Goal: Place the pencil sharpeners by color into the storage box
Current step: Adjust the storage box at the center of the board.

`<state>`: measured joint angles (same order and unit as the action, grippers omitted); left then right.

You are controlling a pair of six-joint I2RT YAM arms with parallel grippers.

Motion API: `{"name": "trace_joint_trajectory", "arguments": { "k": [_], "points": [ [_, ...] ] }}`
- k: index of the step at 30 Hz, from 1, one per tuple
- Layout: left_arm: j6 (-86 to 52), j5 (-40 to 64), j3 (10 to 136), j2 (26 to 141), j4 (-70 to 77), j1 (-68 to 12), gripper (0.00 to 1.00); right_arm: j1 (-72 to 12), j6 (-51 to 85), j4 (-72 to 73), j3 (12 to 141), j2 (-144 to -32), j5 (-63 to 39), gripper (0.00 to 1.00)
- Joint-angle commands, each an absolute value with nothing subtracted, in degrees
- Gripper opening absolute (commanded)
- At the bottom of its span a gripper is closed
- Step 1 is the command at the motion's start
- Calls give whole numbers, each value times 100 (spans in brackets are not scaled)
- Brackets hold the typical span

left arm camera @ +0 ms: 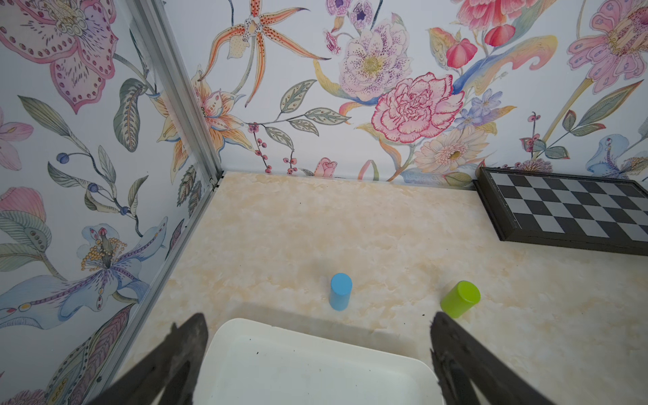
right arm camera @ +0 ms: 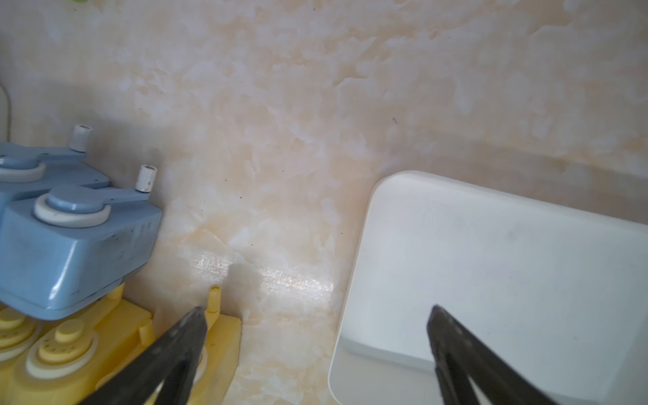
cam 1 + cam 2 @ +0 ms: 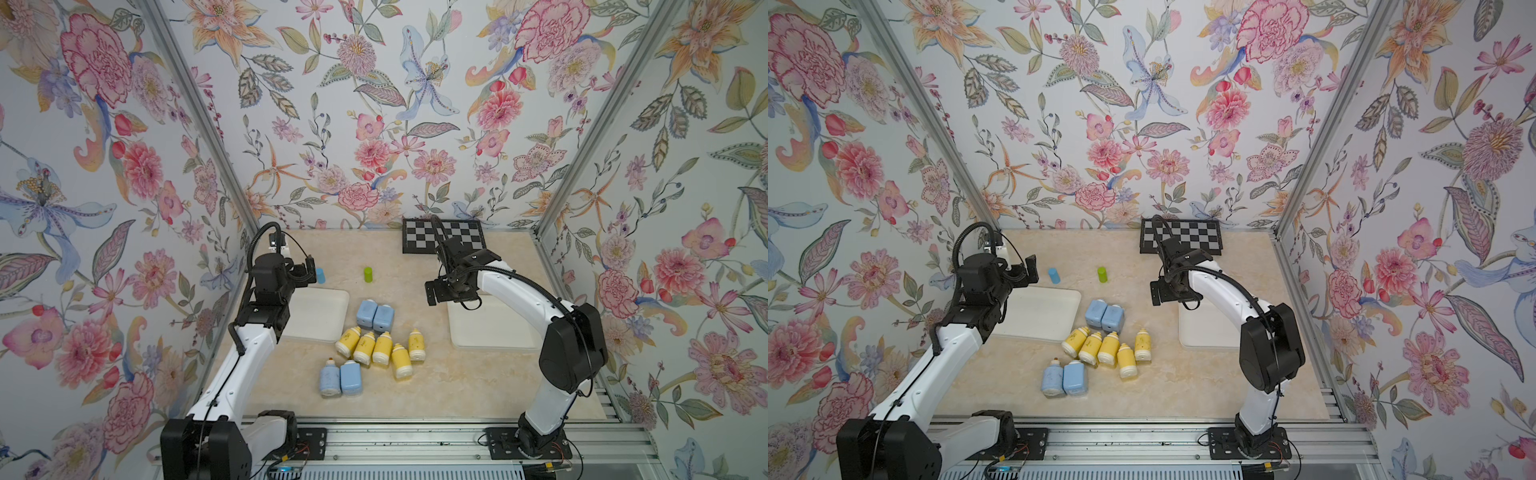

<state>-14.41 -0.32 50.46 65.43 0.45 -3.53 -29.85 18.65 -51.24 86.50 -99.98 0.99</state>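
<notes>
Left claw (image 1: 317, 321), right claw (image 2: 317, 309) agape; nine pencil sharpeners (image 3: 382, 349) on table (image 3: 415, 399).

The cream, marble-patterned tabletop (image 2: 280, 277) is smooth and glossy and throws back a streaky sheen. The white rectangular plastic tray (image 2: 491, 266) near the right arm looks smooth and satin-matt. The light blue plastic pencil sharpeners (image 2: 80, 256) are smooth, softly glossy along their edges and faintly scuffed. The yellow plastic pencil sharpeners (image 3: 382, 349) have much the same finish. The black fingers (image 2: 168, 354) of the right gripper (image 2: 317, 308) are matt and rough-grained. The flowered wall covering (image 3: 374, 124) looks like flat printed paper, edged by brushed silvery metal rails (image 3: 415, 442).
</notes>
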Motion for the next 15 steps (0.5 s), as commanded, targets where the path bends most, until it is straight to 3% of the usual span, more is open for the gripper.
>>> {"name": "trace_joint_trajectory", "arguments": {
  "k": [1,3,8,15],
  "points": [
    [-1459,132,5093,6381,111,-321,99,-2625,2151,-5359,8398,-9712,-821,100],
    [-1459,166,5130,6360,73,-325,99,-2687,2280,-5361,8408,-9671,-1124,100],
    [-1390,56,5216,6252,-68,-325,99,-3628,3046,-5397,8847,-9585,-452,100],
    [-1285,1,5040,5946,-40,-312,100,-4133,4109,-5301,8713,-9726,-308,100]
  ]
}}
